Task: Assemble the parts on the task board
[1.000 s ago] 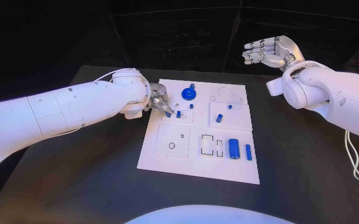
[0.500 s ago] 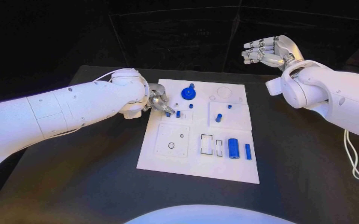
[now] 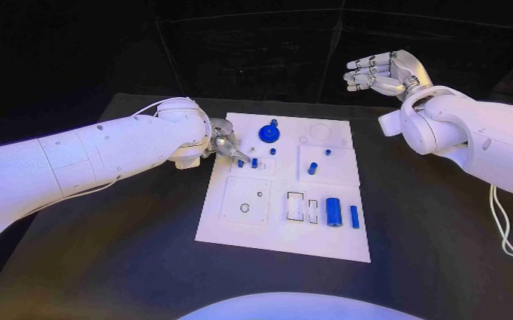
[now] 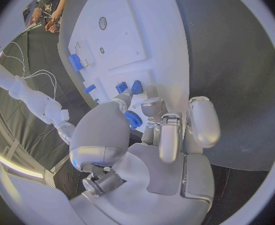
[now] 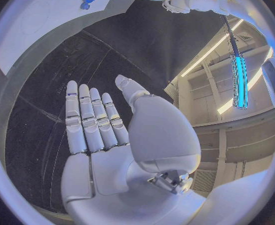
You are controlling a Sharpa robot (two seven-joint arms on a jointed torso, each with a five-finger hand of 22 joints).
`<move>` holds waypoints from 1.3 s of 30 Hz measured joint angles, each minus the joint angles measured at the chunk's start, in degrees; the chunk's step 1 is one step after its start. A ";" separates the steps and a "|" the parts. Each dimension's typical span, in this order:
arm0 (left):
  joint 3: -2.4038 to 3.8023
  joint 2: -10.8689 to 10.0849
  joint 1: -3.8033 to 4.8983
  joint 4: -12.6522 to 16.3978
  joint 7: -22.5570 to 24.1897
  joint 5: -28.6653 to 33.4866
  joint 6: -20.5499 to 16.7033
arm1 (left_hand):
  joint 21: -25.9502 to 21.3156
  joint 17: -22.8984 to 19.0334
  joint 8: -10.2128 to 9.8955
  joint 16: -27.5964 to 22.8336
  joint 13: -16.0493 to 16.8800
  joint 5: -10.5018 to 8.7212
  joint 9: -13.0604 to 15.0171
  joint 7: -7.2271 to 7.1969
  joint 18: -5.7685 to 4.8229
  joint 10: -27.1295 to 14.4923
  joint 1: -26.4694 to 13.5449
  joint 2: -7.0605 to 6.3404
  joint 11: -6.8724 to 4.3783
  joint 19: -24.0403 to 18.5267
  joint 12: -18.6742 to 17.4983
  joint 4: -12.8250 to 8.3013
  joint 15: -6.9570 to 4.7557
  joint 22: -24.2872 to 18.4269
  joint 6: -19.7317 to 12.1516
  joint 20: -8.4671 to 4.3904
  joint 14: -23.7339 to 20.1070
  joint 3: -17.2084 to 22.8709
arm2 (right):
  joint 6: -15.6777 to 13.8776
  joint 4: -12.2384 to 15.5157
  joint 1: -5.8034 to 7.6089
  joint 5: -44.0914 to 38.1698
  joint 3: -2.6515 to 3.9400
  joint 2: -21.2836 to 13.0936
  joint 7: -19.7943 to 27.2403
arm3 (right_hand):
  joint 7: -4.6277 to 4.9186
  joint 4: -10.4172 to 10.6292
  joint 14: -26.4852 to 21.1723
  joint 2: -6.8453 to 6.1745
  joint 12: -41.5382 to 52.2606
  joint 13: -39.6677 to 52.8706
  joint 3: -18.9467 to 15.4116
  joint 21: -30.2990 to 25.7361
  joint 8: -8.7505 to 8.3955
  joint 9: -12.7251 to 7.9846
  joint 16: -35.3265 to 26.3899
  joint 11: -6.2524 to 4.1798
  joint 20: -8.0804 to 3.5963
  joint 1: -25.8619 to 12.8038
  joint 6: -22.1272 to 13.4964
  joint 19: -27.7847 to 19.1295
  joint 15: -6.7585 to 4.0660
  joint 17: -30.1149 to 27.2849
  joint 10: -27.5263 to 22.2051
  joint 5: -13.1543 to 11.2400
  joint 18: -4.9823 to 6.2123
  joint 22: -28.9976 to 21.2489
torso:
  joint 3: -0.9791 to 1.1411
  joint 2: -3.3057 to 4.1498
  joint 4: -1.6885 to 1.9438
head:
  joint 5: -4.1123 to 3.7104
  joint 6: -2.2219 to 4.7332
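The left hand works at the task board's far-left corner on the desk, fingers seemingly pinching a small blue part. Keep it upright, press gently. The right hand hangs released, well apart

occl: my left hand covers task board edge | grip on small blue parts: can't tell | board cutouts too small to ID

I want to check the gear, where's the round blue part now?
In the head view, the round blue part sits on the task board, far end, just right of the left hand.
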 measured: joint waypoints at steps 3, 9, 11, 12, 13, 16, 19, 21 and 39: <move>-0.01 -0.06 -0.02 -0.02 0.01 0.60 -0.87 | -1.17 0.00 0.00 0.00 -1.26 0.00 0.00 0.00 0.00 -0.77 0.00 0.00 -0.15 -0.55 -1.17 0.71 0.00 -1.29 -0.04 -0.43 0.00 -1.66 | 0.00 0.00 0.00 0.01 0.00 0.03 -0.01 | 0.00 0.00 0.00 0.00 0.00 0.00 0.00 0.00 0.00 0.00 0.00 0.00 0.00 0.00 0.00 0.00 0.00 0.00 0.00 0.00 0.00 0.00 | 0.00 0.00 0.01 | -0.05 0.07; 0.00 -0.41 -0.03 -0.21 0.61 4.47 -5.21 | -7.34 0.00 -3.85 -2.63 -14.25 0.00 -2.21 2.51 1.39 -10.60 1.80 1.44 2.16 -4.07 -12.84 2.32 1.28 -8.32 -5.83 0.79 0.02 -5.59 | 0.01 -0.06 0.00 0.02 0.00 0.14 -0.03 | 0.00 0.00 0.00 0.00 0.00 0.00 0.00 0.00 0.00 0.00 0.00 0.00 0.00 0.00 0.00 0.00 0.00 0.00 0.00 0.00 0.00 0.00 | -0.01 -0.03 0.03 | -0.12 0.23; 0.00 -0.56 -0.03 -0.31 1.19 6.11 -7.13 | -8.99 0.00 -4.85 -3.44 -15.10 0.00 -3.34 3.39 1.38 -11.52 3.13 1.91 2.72 -4.68 -13.63 2.87 1.67 -10.07 -6.72 1.39 0.01 -6.77 | 0.01 -0.08 0.00 0.02 0.00 0.20 -0.03 | 0.00 0.00 0.00 0.00 0.00 0.00 0.00 0.00 0.00 0.00 0.00 0.00 0.00 0.00 0.00 0.00 0.00 0.00 0.00 0.00 0.00 0.00 | 0.01 -0.04 0.03 | -0.13 0.27; 0.00 -0.63 -0.03 -0.33 1.50 6.79 -7.98 | -9.89 0.00 -4.94 -3.85 -15.38 0.00 -3.65 3.50 1.38 -11.80 3.84 2.16 3.00 -5.00 -13.87 3.02 1.69 -11.03 -7.22 1.70 0.03 -7.11 | 0.01 -0.09 0.00 0.02 0.00 0.21 -0.03 | 0.00 0.00 0.00 0.00 0.00 0.00 0.00 0.00 0.00 0.00 0.00 0.00 0.00 0.00 0.00 0.00 0.00 0.00 0.00 0.00 0.00 0.00 | 0.01 -0.05 0.03 | -0.14 0.31; 0.00 -0.70 -0.03 -0.34 1.85 7.41 -8.80 | -11.08 0.00 -5.25 -4.51 -15.66 0.00 -3.96 3.72 1.94 -12.19 4.60 2.41 3.26 -5.62 -14.09 3.03 2.01 -12.33 -7.44 1.83 0.07 -7.46 | 0.01 -0.10 0.00 0.02 0.00 0.22 -0.03 | 0.00 0.00 0.00 0.00 0.00 0.00 0.00 0.00 0.00 0.00 0.00 0.00 0.00 0.00 0.00 0.00 0.00 0.00 0.00 0.00 0.00 0.00 | 0.01 -0.07 0.04 | -0.16 0.34; 0.00 -0.88 -0.03 -0.36 3.54 9.28 -11.34 | -18.34 -1.30 -6.16 -9.19 -17.02 0.21 -5.42 4.62 3.71 -14.55 7.57 2.82 4.05 -9.48 -15.35 2.96 2.89 -20.09 -8.76 2.52 0.04 -9.04 | 0.01 -0.16 0.00 0.02 0.00 0.25 -0.04 | 0.00 0.00 0.00 0.00 0.00 0.00 0.00 0.00 0.00 0.00 0.00 0.00 0.00 0.00 0.00 0.00 0.00 0.00 0.00 0.00 0.00 0.00 | 0.01 -0.07 0.07 | -0.18 0.47; -0.02 -0.90 -0.03 -0.44 5.81 11.06 -13.53 | -27.47 -11.00 -7.60 -17.99 -19.18 0.21 -7.31 5.88 4.93 -18.83 10.59 2.10 5.34 -14.14 -18.04 2.11 4.28 -28.80 -10.85 3.65 -2.96 -10.67 | 0.01 -0.23 0.00 0.02 0.00 0.25 -0.05 | 0.00 0.00 0.00 0.17 0.00 0.00 0.00 0.00 0.00 0.00 0.00 0.00 0.00 -0.17 0.00 0.00 0.00 0.00 0.00 0.00 0.00 0.00 | 0.01 -0.07 0.07 | -0.19 0.59; -0.07 -0.84 -0.03 -0.50 7.88 12.06 -14.77 | -30.20 -17.57 -8.21 -23.67 -20.68 0.21 -8.61 6.56 4.93 -21.06 13.05 2.11 6.18 -15.22 -19.50 1.33 4.90 -30.73 -11.53 4.39 -6.09 -11.45 | 0.01 -0.27 0.00 0.03 0.00 0.25 -0.06 | 0.00 0.00 0.00 0.16 0.00 0.00 0.00 -0.22 0.00 0.00 0.00 0.00 0.00 -0.16 0.00 0.00 0.00 0.00 0.00 0.00 0.00 0.00 | 0.01 -0.07 0.07 | -0.19 0.71; -3.03 3.31 -1.03 -2.35 28.49 5.26 -23.47 | -33.95 -22.39 -24.46 -24.54 -41.93 0.21 -25.64 7.37 4.93 -21.57 27.01 0.06 7.46 -11.01 -38.61 -10.66 5.89 -33.68 -1.36 5.16 -4.75 -2.13 | 0.01 -0.32 0.00 0.04 0.00 0.42 -0.12 | 0.00 -0.15 0.00 0.16 0.00 0.00 0.16 -0.22 0.00 0.00 0.00 0.00 0.00 -0.16 0.00 0.00 0.00 0.00 0.00 0.00 0.00 0.00 | -0.05 0.07 -0.06 | -0.96 1.32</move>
